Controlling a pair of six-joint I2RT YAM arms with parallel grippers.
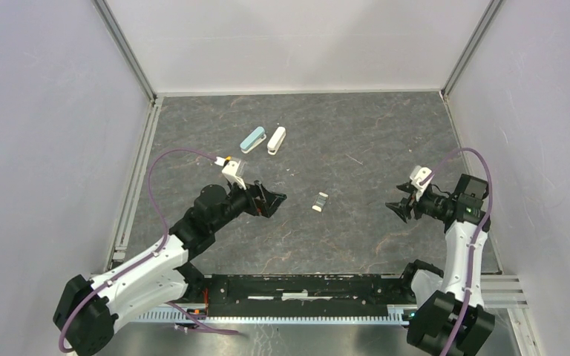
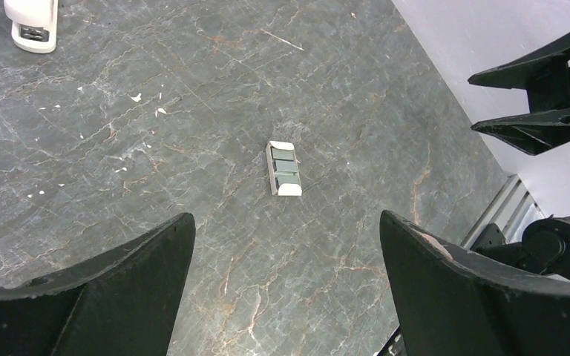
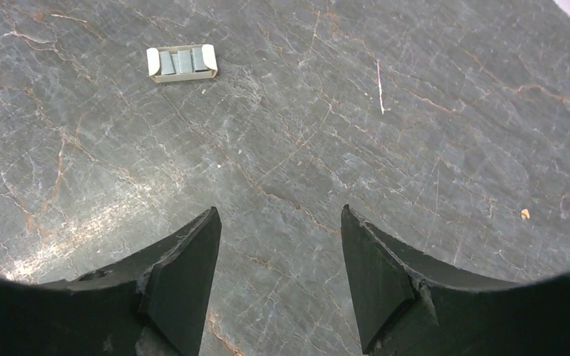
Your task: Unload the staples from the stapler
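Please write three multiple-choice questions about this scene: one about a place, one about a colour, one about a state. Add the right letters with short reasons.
1. Where is the box of staples?
A) at the far wall
B) in the middle, between both tools
C) at the left edge

2. What colour is the oblong beside the white oblong?
A) red
B) yellow
C) teal

3. How is the left tool?
A) open, empty
B) shut on the stapler
C) shut, empty

Answers:
1 B: it lies on the bare table, apart from the left tool and the right tool.
2 C: the teal oblong lies next to it.
3 A: its fingers stand wide apart with nothing between them.
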